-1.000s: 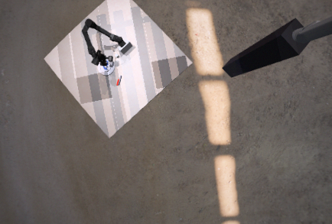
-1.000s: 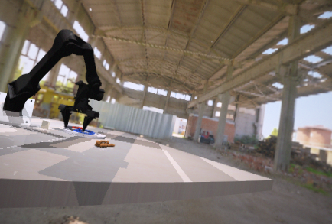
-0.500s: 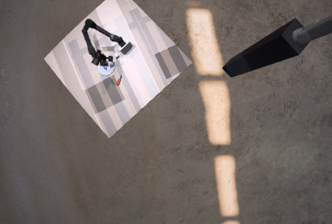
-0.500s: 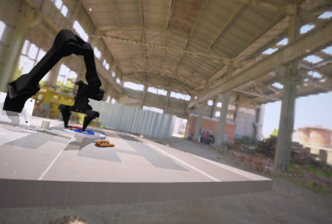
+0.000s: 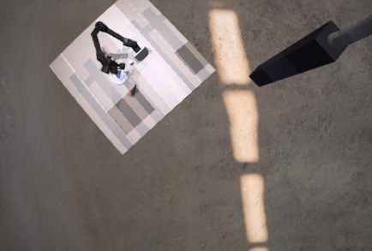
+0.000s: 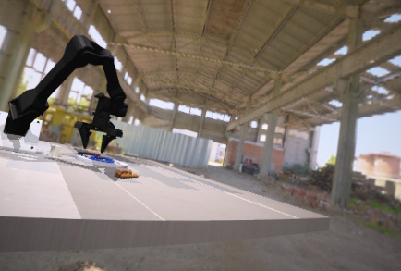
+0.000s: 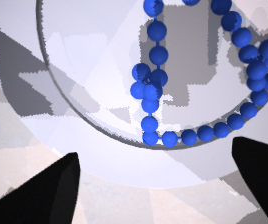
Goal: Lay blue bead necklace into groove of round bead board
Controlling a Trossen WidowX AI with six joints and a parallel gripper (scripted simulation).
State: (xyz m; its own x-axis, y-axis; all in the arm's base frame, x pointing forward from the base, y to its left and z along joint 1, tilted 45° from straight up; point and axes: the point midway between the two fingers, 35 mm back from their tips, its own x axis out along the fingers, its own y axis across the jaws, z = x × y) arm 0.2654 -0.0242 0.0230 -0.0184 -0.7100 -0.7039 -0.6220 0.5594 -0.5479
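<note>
The blue bead necklace (image 7: 195,85) (image 6: 102,159) (image 5: 122,74) lies on the round white bead board (image 7: 100,150) (image 6: 113,164) (image 5: 117,80). In the wrist view part of it runs along the board's curved groove (image 7: 65,107) at the lower right, and one strand crosses the middle with a small bunch of beads. My gripper (image 7: 156,153) (image 6: 98,144) (image 5: 116,69) hangs just above the board's near rim. Its fingers are open and nothing is between them; the beads lie beyond the fingertips.
A small orange-brown object (image 6: 126,173) lies on the table right of the board; it is hidden by the arm in the top view (image 5: 133,90). A white block (image 6: 54,150) stands behind. The patterned table (image 5: 180,79) sits on rough ground.
</note>
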